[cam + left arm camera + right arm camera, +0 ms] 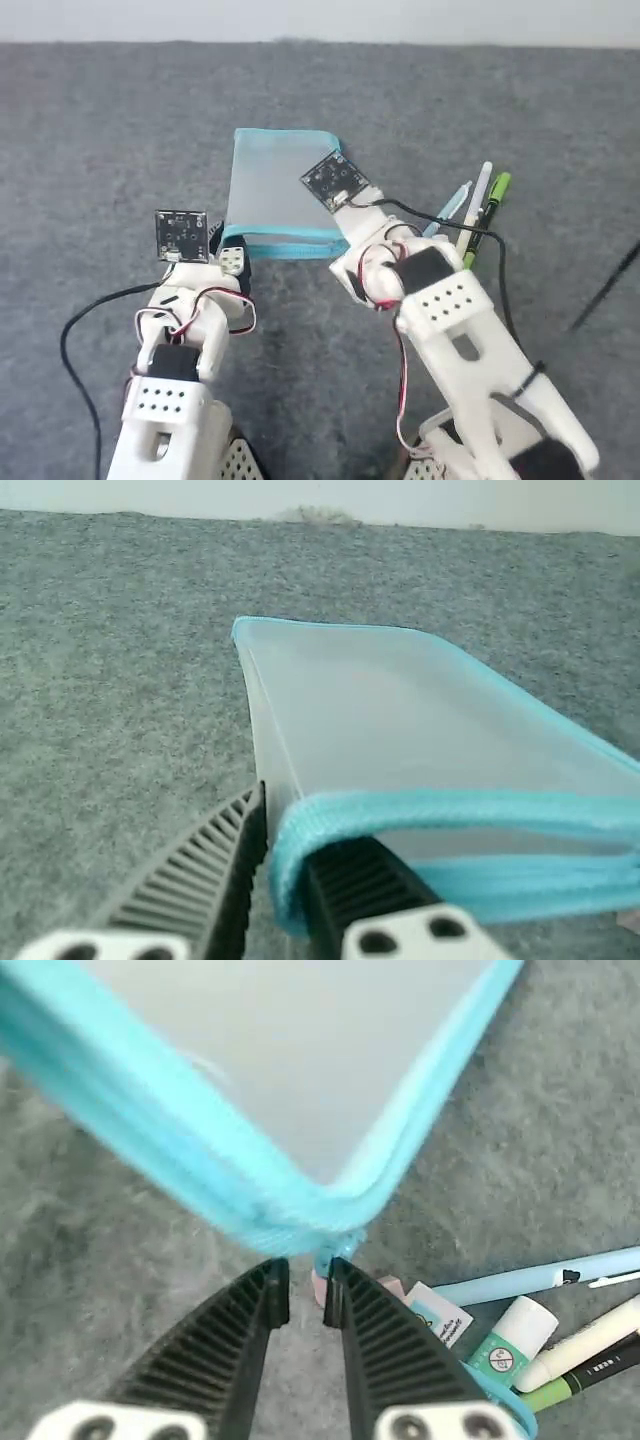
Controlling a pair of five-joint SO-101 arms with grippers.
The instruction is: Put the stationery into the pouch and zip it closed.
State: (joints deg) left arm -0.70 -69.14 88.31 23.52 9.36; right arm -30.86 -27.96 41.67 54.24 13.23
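The translucent pouch (pixel 275 195) with teal trim lies in the middle of the grey carpet, its zip edge toward the arms. My left gripper (pixel 232 258) is shut on the near left corner of that teal edge (pixel 300 825). My right gripper (pixel 305 1295) sits at the near right corner, fingers a narrow gap apart, with the teal zipper pull (pixel 337 1250) right at its tips. The stationery lies to the right of the pouch: a blue pen (pixel 450 210), a white pen (pixel 476 205), a green pen (pixel 492 205), plus a small eraser (pixel 437 1315) and a white-and-teal stick (pixel 510 1345).
Grey carpet (pixel 110 150) covers the table to the pale back wall. A black cable (pixel 75 330) loops by the left arm, and another cable (pixel 605 290) runs at the right edge.
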